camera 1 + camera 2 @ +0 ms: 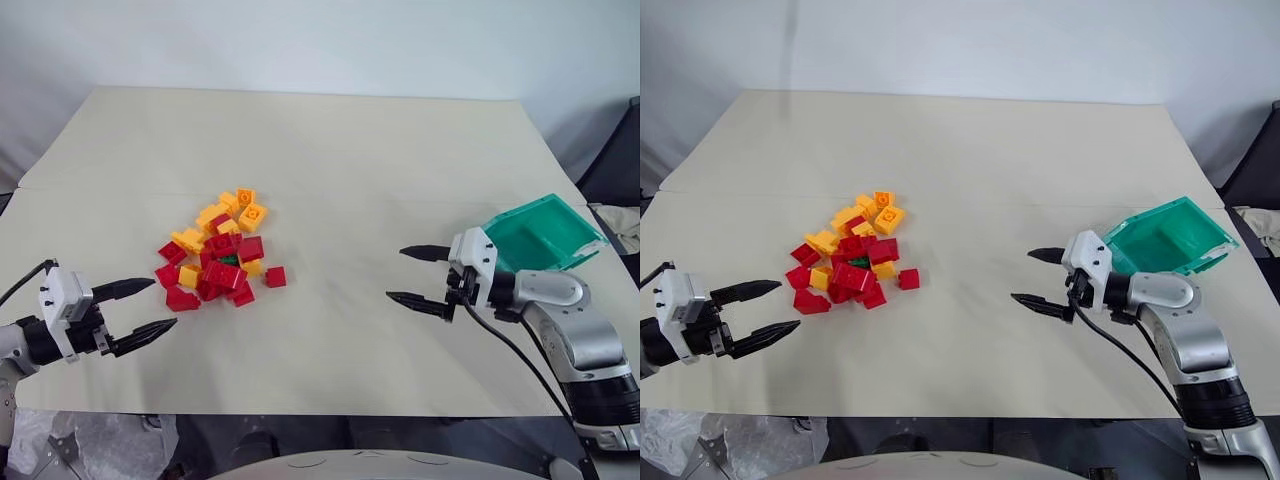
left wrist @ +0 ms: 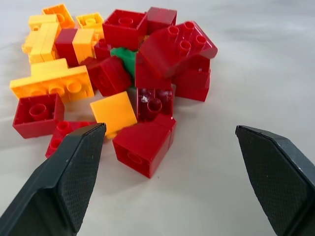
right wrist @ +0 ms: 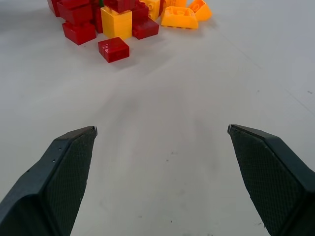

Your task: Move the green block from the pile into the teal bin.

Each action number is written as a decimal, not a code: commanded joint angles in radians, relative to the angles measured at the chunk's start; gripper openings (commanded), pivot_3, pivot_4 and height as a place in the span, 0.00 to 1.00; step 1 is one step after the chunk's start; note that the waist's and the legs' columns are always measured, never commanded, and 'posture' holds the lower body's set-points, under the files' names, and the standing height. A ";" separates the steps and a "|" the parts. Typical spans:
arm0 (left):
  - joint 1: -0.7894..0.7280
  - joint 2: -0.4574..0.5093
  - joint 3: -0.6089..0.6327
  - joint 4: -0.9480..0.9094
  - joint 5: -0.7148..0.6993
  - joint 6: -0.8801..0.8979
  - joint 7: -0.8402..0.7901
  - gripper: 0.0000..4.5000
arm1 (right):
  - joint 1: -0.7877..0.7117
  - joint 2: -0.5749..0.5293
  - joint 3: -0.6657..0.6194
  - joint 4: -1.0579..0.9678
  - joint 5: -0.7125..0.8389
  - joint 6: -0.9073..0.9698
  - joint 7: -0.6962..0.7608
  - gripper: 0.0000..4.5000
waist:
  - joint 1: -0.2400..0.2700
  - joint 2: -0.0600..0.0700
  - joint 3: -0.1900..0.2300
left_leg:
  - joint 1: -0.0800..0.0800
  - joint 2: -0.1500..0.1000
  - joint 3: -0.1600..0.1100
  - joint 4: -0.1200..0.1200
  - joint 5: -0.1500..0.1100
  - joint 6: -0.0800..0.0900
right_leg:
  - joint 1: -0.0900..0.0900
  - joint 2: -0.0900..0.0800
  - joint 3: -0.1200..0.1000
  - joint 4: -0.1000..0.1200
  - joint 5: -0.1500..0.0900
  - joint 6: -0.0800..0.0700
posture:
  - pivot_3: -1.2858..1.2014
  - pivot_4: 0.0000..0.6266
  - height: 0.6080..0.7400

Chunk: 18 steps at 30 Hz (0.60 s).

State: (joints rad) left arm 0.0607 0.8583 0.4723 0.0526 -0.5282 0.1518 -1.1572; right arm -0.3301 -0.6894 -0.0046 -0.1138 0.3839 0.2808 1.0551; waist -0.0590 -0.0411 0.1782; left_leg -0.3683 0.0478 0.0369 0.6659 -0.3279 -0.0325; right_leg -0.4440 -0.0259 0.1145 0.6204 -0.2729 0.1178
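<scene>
The pile (image 1: 218, 250) of red and orange-yellow bricks lies on the table left of centre. The green block (image 1: 229, 260) is wedged in its middle, mostly covered by red bricks; a patch of it shows in the left wrist view (image 2: 126, 59). My left gripper (image 1: 150, 306) hovers open just left of and nearer than the pile, pointing at it, nothing between its fingers. My right gripper (image 1: 410, 274) hangs open over bare table right of the pile, also empty. The teal bin (image 1: 545, 232) sits tilted at the table's right edge, just behind my right wrist.
A single red brick (image 1: 276, 276) lies apart at the pile's right side, also seen in the right wrist view (image 3: 113, 49). The cream table (image 1: 330, 150) stretches bare behind the pile and between the two grippers. Dark objects stand off the table's right edge.
</scene>
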 commanded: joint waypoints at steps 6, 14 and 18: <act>-0.056 0.013 0.026 -0.082 -0.066 0.135 0.074 1.00 | -0.015 0.023 -0.027 -0.030 0.014 -0.012 -0.039 0.99 | 0.000 0.000 0.000 | 0.000 0.000 0.000 0.000 0.000 0.000 | 0.000 0.000 0.000 0.000 0.000 0.000 | 0.52 0.24 1.00; -0.070 0.010 -0.036 -0.197 -0.065 0.138 0.038 0.91 | -0.037 0.063 -0.006 -0.070 0.045 0.026 -0.061 1.00 | -0.002 0.000 0.000 | 0.000 0.000 0.000 0.001 0.000 0.000 | 0.000 0.000 0.000 0.001 0.000 0.000 | 0.52 0.24 1.00; -0.096 0.009 -0.116 -0.229 -0.026 0.083 -0.012 0.68 | -0.052 0.102 0.013 -0.093 0.049 0.044 -0.080 1.00 | 0.000 0.001 0.000 | 0.000 0.000 0.000 0.001 0.000 0.000 | 0.000 0.000 0.000 0.002 0.000 0.000 | 0.52 0.24 1.00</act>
State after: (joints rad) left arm -0.0205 0.8607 0.3707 -0.1501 -0.5648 0.2674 -1.1431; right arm -0.3720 -0.5921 0.0093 -0.1685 0.4110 0.3169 0.9860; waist -0.0594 -0.0404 0.1785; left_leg -0.3681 0.0477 0.0367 0.6667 -0.3277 -0.0329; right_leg -0.4442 -0.0256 0.1147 0.6221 -0.2728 0.1179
